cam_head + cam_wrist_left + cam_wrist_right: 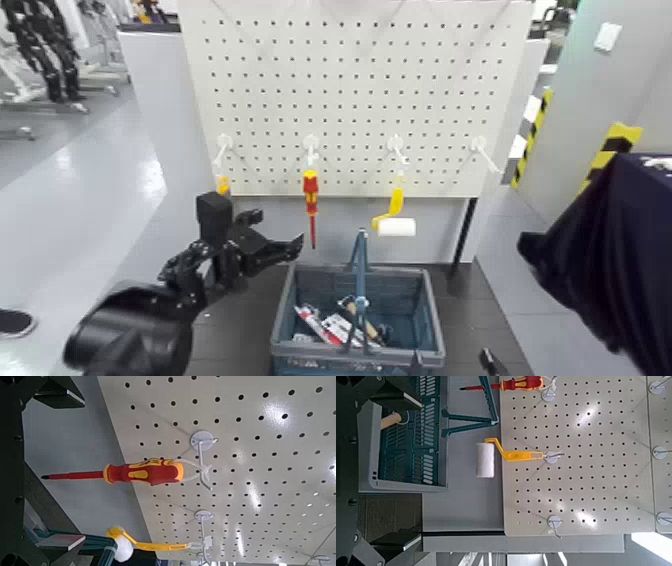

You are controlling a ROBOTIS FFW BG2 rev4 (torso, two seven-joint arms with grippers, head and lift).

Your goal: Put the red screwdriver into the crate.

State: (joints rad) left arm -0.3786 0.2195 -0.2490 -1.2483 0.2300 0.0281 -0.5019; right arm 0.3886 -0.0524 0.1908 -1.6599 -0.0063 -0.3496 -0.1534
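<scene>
Screwdriver (311, 200) is seen hung on a pegboard (350, 90) hook, tip down, above the crate's (300, 300) back-left corner. Left gripper (268, 247) is held just left of the shaft, fingers spread wide, nothing gripped. Right gripper: fingers spread wide.

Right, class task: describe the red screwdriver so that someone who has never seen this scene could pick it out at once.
Start at the white pegboard behind the blue-grey crate. Along its bottom row of white hooks, take the second hook from the left: the red screwdriver hangs there, tip down. It has a red handle with a yellow band and a thin red shaft, unlike the yellow-handled paint roller on the next hook.
</scene>
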